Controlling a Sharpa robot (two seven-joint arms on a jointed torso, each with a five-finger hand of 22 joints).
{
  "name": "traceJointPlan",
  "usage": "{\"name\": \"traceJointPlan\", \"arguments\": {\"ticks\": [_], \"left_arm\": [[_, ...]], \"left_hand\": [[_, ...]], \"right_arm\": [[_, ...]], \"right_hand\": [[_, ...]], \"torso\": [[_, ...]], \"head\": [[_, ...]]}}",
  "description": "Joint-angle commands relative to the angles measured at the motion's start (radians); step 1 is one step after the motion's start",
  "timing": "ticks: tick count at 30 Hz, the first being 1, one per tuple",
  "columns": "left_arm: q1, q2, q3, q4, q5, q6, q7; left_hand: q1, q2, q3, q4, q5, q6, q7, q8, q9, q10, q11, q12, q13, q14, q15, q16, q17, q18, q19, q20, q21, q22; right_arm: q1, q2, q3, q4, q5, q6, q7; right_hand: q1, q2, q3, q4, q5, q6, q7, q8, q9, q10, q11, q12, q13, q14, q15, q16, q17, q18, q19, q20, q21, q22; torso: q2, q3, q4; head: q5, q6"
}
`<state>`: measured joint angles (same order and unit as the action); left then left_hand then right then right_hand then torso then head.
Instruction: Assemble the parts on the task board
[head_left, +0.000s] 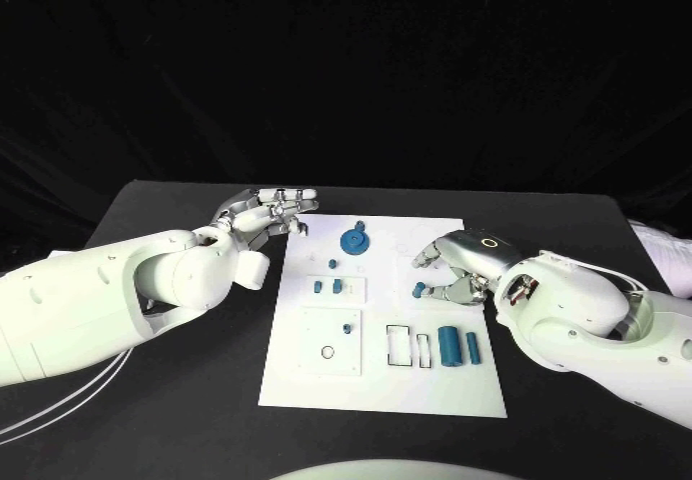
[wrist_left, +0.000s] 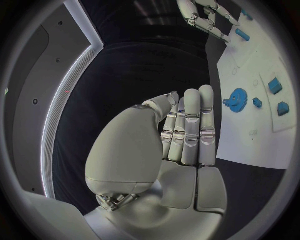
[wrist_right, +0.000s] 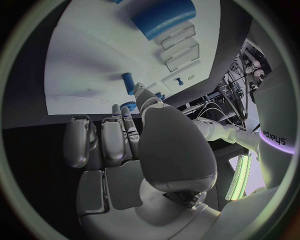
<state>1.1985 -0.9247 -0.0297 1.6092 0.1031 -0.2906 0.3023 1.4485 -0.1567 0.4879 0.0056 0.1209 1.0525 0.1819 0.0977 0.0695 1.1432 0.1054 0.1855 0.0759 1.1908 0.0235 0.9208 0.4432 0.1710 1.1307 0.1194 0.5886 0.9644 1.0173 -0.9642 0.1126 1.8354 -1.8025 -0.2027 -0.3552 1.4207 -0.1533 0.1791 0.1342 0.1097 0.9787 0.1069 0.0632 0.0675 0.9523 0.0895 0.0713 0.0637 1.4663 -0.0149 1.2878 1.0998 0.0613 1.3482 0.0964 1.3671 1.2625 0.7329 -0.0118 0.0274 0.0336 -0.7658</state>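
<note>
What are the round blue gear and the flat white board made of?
The round blue gear looks like plastic: a solid, even blue with a dull, matte surface and crisp moulded teeth, and no metal shine. The flat white task board seems a smooth, rigid plastic or painted sheet, plain white with clean, sharp-cut slots; which of the two is hard to tell.

Black table, dark backdrop
</note>
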Motion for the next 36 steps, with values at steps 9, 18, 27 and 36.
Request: {"name": "traceJointPlan", "arguments": {"ticks": [9, 18, 27, 36], "left_arm": [[0.000, 0.003, 0.000, -0.001, 0.004, 0.024, 0.002], [0.000, 0.002, 0.000, -0.002, 0.007, 0.025, -0.001], [0.000, 0.002, 0.000, -0.003, 0.008, 0.026, -0.002], [0.000, 0.002, 0.000, -0.003, 0.008, 0.026, -0.003]], "left_hand": [[-0.007, 0.005, -0.005, 0.001, 0.004, 0.004, 0.001, 0.005, -0.001, -0.006, 0.001, 0.006, -0.001, -0.003, -0.006, 0.005, -0.001, 0.011, -0.001, -0.004, -0.004, -0.001], [-0.006, 0.006, -0.006, -0.001, 0.003, 0.004, 0.001, 0.005, -0.001, -0.006, 0.001, 0.007, -0.001, -0.003, -0.007, 0.005, -0.002, 0.012, -0.001, -0.004, -0.005, -0.002], [-0.006, 0.006, -0.006, -0.001, 0.003, 0.004, 0.001, 0.005, -0.001, -0.006, 0.001, 0.007, -0.001, -0.003, -0.007, 0.005, -0.002, 0.012, -0.001, -0.004, -0.005, -0.002], [-0.006, 0.006, -0.006, -0.001, 0.003, 0.004, 0.001, 0.005, -0.001, -0.006, 0.001, 0.007, -0.001, -0.003, -0.007, 0.005, -0.002, 0.012, -0.001, -0.004, -0.005, -0.002]], "right_arm": [[-0.002, 0.012, 0.000, -0.014, -0.029, 0.092, 0.002], [-0.007, 0.033, -0.001, -0.026, -0.021, 0.107, 0.025], [-0.010, 0.047, -0.002, -0.042, -0.024, 0.109, 0.021], [-0.012, 0.052, -0.002, -0.041, -0.050, 0.028, 0.005]], "right_hand": [[0.037, 0.035, -0.017, 0.015, -0.003, 0.041, -0.014, 0.004, 0.003, 0.074, -0.015, 0.041, 0.002, 0.026, -0.015, -0.005, 0.000, 0.015, 0.009, -0.012, -0.006, 0.003], [0.054, 0.071, 0.011, 0.023, -0.006, 0.095, -0.008, 0.011, 0.007, 0.143, -0.021, 0.058, 0.001, 0.028, -0.015, -0.003, 0.004, 0.013, 0.013, -0.017, -0.005, 0.008], [0.095, 0.104, 0.086, 0.013, -0.048, 0.179, -0.002, 0.031, 0.019, 0.249, -0.035, 0.067, 0.004, 0.032, -0.006, 0.012, 0.021, 0.008, 0.031, -0.006, 0.014, 0.034], [0.127, 0.114, 0.157, -0.028, -0.056, 0.200, 0.007, 0.030, 0.028, 0.289, -0.037, 0.050, 0.004, 0.034, -0.009, 0.025, 0.038, 0.003, 0.045, -0.012, 0.030, 0.056]], "torso": [[0.001, -0.0008, 0.0020], [0.001, -0.0016, 0.0021], [0.001, -0.0006, 0.0013], [-0.001, -0.0009, 0.0013]], "head": [[-0.001, 0.000], [0.001, -0.003], [0.004, -0.009], [0.003, -0.010]]}}
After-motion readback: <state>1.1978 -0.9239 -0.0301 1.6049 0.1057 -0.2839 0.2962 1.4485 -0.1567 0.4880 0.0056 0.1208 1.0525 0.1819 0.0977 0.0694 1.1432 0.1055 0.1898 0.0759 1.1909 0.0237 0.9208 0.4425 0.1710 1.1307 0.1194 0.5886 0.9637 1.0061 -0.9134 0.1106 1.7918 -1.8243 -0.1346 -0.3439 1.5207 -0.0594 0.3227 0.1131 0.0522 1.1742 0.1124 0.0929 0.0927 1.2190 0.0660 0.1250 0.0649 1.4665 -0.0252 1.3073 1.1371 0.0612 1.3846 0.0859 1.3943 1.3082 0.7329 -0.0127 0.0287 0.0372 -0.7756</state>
